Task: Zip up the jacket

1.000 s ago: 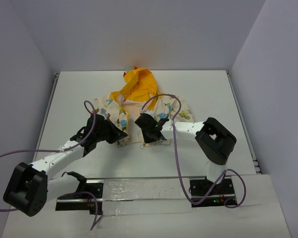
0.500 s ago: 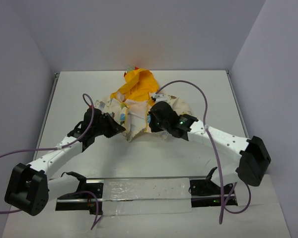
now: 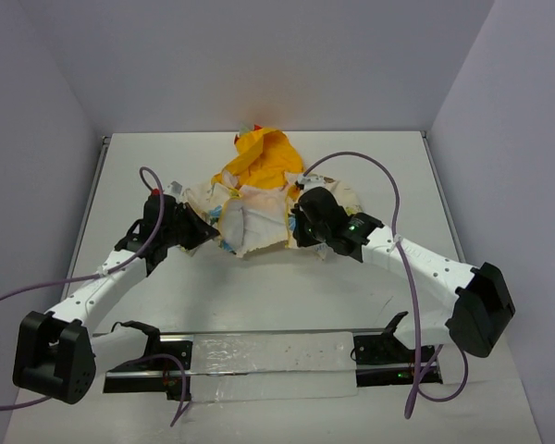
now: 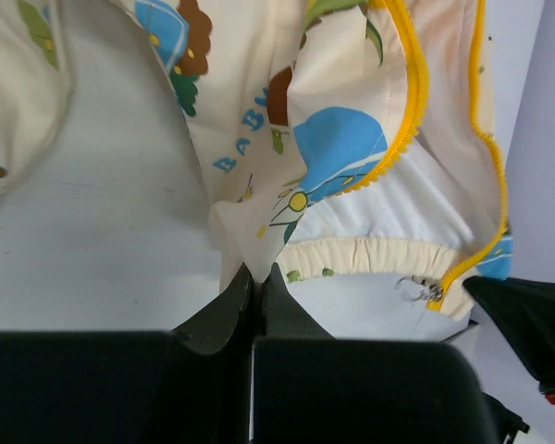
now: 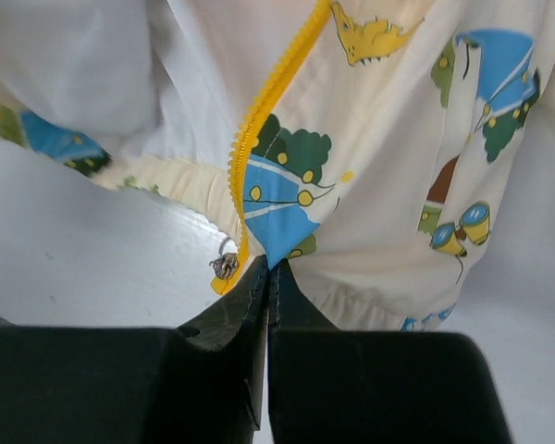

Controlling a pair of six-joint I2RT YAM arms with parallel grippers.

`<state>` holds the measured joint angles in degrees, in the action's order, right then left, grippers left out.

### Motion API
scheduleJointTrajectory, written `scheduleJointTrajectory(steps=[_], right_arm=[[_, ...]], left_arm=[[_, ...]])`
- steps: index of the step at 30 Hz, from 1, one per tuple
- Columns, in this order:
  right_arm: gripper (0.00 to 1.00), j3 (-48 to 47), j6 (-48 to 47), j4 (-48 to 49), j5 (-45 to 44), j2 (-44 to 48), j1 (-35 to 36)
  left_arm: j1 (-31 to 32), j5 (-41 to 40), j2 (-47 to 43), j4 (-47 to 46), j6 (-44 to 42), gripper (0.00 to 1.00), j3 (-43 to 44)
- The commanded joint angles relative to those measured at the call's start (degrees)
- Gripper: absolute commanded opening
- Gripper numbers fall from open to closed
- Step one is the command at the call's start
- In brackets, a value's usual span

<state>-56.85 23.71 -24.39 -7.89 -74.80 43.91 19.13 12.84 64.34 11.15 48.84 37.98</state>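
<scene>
The jacket (image 3: 259, 190) lies bunched at the back middle of the table, cream with cartoon prints, its yellow-orange hood (image 3: 259, 155) toward the far wall. My left gripper (image 3: 210, 233) is shut on a cream fold (image 4: 250, 231) of the jacket's left front. My right gripper (image 3: 296, 231) is shut on the hem (image 5: 287, 242) of the right front, just beside the yellow zipper tape (image 5: 268, 102). A small metal zipper piece (image 5: 226, 266) sits at that tape's lower end. In the left wrist view the same metal piece (image 4: 416, 289) hangs at the end of that yellow zipper tape (image 4: 409, 111).
The white table (image 3: 370, 287) has raised rails at its left and right edges and walls close behind. A clear strip (image 3: 259, 356) runs between the arm bases at the near edge. Purple cables (image 3: 398, 222) loop over both arms.
The right arm has swung out and reached farther back, and its jaws have shut on the hem. Both grippers have drawn the jacket's fronts apart and toward the back, showing pale lining.
</scene>
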Motion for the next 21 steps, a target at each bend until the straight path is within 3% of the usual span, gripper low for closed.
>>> scheduleJointTrajectory(steps=[1, 4, 8, 11, 16, 21], right_arm=[[0.00, 1.8, -5.3, -3.8, 8.4, 0.7, -0.5], [0.02, 1.3, -7.7, -7.8, 10.9, -1.8, 0.2], [0.07, 2.5, -3.3, -11.7, 1.0, -4.6, 1.0], [0.12, 4.0, 0.6, -11.5, -1.6, -6.6, 0.5], [0.38, 7.6, 5.1, -4.9, 2.7, -7.5, 0.7], [0.45, 13.7, 8.5, 4.4, 2.5, -4.1, 1.3]], left_arm=[[-0.8, -3.0, -4.0, 4.5, -3.1, 0.00, 2.0], [-0.9, -4.8, -5.2, 6.8, -3.3, 0.00, 2.7], [-0.9, -8.8, -7.1, 9.4, -1.9, 0.00, 2.0], [-0.9, -11.2, -9.2, 10.4, -1.2, 0.00, 0.8], [-0.9, -12.5, -12.9, 12.5, -0.5, 0.00, -1.7], [-0.9, -11.1, -16.5, 12.7, -0.4, 0.00, -5.2]])
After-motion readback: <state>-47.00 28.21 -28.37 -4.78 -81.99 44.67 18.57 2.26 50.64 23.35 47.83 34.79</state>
